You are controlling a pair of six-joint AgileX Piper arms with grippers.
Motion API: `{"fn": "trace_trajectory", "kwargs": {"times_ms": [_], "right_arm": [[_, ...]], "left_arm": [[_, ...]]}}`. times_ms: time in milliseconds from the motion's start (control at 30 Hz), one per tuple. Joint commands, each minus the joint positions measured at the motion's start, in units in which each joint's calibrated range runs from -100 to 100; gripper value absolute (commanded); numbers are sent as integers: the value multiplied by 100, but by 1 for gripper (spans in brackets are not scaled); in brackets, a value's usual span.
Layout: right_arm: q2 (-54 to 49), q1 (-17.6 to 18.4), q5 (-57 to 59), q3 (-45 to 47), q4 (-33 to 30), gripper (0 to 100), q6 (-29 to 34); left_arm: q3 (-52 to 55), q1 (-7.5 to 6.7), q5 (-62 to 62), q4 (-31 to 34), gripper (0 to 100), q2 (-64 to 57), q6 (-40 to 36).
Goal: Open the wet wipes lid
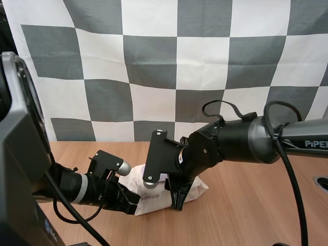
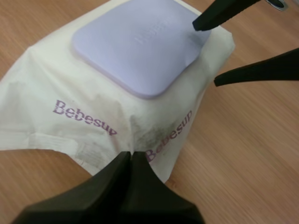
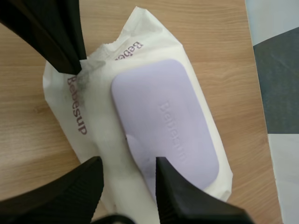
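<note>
While the robot's left hand (image 2: 131, 156) is clamped, fingers together, on the crimped near end of a white, soft-film pack of wet wipes (image 1: 151, 202) printed in purple lettering, the right hand (image 3: 127, 161) hangs over it with its fingers spread apart. In the high view the pack lies flat on the pale wooden desk (image 1: 246, 205), in the lower centre of the frame. The left arm reaches in from the lower left and the right arm comes across from the right edge.

The pinch at the pack's end looks meant to anchor the light pack so it neither slides nor lifts when the flap is pulled. The lilac, round-cornered plastic lid (image 2: 135, 46) sits face up on top of the pack, flush and shut.

One right fingertip (image 2: 215, 14) is at the lid's far corner and the other stands just beside the pack's side, over the desk. That stance appears set for catching the lid's edge rather than gripping the pack.

With the lid down, the wipes inside are hidden. How full the pack is cannot be told, though its rounded bulk suggests it is not empty. Grey smudges mark the film near the left hand's tips.
</note>
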Motion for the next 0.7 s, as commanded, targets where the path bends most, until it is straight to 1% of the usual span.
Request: {"fn": "trace_trajectory", "kwargs": {"times_ms": [0, 100, 233, 367, 667], "right_arm": [[92, 4, -182, 4, -3, 62, -4], [132, 4, -433, 4, -14, 59, -4], [132, 4, -627, 4, -69, 51, -4], [132, 4, -645, 4, -316, 44, -4], [132, 4, -645, 4, -316, 35, 17]], "left_arm": [[-8, 1, 6, -17, 0, -1, 98], [-8, 1, -12, -5, 0, -1, 98], [-8, 1, 6, -5, 0, -1, 98], [-8, 1, 6, -5, 0, -1, 98], [-8, 1, 127, 22, 0, -1, 98]]}}
